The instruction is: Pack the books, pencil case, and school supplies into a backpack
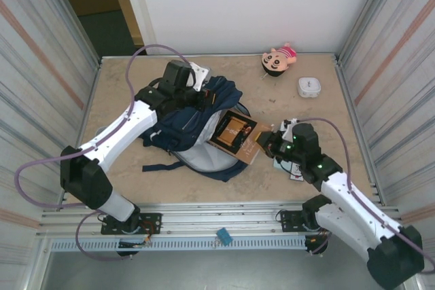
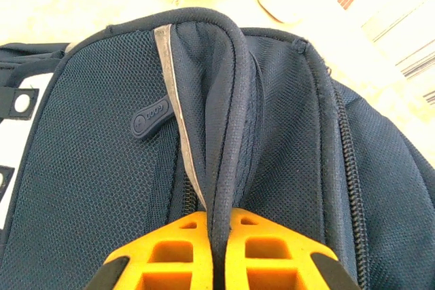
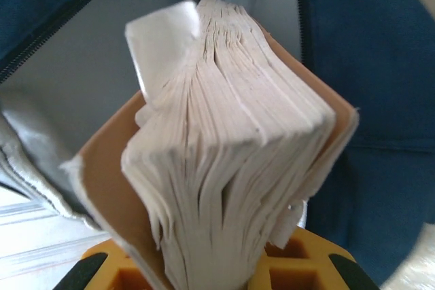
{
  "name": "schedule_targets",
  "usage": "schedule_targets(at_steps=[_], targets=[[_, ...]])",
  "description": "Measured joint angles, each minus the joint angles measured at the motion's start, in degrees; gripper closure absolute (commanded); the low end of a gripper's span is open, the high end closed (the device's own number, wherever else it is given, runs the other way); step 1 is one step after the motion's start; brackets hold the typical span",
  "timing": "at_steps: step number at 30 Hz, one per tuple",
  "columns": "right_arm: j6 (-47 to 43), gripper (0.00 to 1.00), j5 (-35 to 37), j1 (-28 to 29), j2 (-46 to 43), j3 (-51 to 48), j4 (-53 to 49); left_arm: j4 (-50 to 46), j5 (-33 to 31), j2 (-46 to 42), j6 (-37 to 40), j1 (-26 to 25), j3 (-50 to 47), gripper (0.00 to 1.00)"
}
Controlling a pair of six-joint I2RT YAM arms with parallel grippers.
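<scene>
Now | right gripper (image 1: 266, 142) pinches book (image 1: 234, 130), which juts left over backpack (image 1: 183, 123) opening | left gripper (image 2: 219, 242) clamped on backpack's far rim

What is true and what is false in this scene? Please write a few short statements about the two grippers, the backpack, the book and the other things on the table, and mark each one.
1. The left gripper is shut on a fold of the backpack. True.
2. The right gripper is open and holds nothing. False: it is shut on the book.
3. The book is hidden deep inside the backpack. False: in the top view its cover shows at the backpack's opening.
4. A doll lies near the far edge of the table. True.
5. The white box stands on the backpack. False: it stands on the table, apart from the backpack, near the doll.
</scene>
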Motion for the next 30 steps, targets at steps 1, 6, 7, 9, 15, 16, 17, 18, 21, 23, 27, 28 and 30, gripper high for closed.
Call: schedule_targets(at_steps=[1,6,7,9,15,16,17,18,21,23,27,28,30], targets=[[0.9,1.00,1.6,1.5,1.7,0.0,2.8,0.0,0.6,0.0,0.0,0.2,0.1,1.00],[5.0,1.00,7.6,5.9,10.0,-0.6,15.4,0.0,2.8,0.0,0.0,1.1,0.3,1.00],[5.6,1.00,8.5,6.3,11.5,-0.6,17.3,0.0,3.2,0.0,0.0,1.3,0.3,1.00],[6.3,1.00,10.5,7.3,14.7,-0.5,20.3,0.0,4.0,0.0,0.0,1.7,0.4,1.00],[7.3,1.00,13.7,9.0,23.4,1.6,25.0,0.3,6.4,0.0,-0.9,3.0,0.6,1.00],[7.3,1.00,13.7,9.0,25.1,2.4,25.8,0.6,6.8,0.0,-1.2,3.2,0.6,1.00],[7.3,1.00,13.8,9.1,27.1,3.4,26.9,0.9,7.3,0.0,-1.6,3.4,0.6,1.00],[7.4,1.00,13.8,9.2,29.1,4.5,28.1,1.4,7.8,0.0,-1.8,3.7,0.6,1.00],[7.4,1.00,13.8,9.6,34.5,7.5,31.4,2.4,8.8,0.0,-2.6,4.1,0.6,1.00],[7.4,1.00,13.8,10.1,37.4,9.4,33.0,2.7,9.4,0.0,-2.9,4.2,0.6,1.00],[7.4,1.00,14.0,11.0,43.3,13.7,34.4,2.7,10.3,0.0,-3.2,4.4,0.6,1.00],[7.4,1.00,14.0,11.3,45.1,15.1,34.6,2.8,10.4,0.0,-3.4,4.4,0.6,1.00],[7.4,1.00,13.8,11.5,48.7,17.8,35.1,3.0,10.9,0.0,-3.6,4.5,0.6,1.00]])
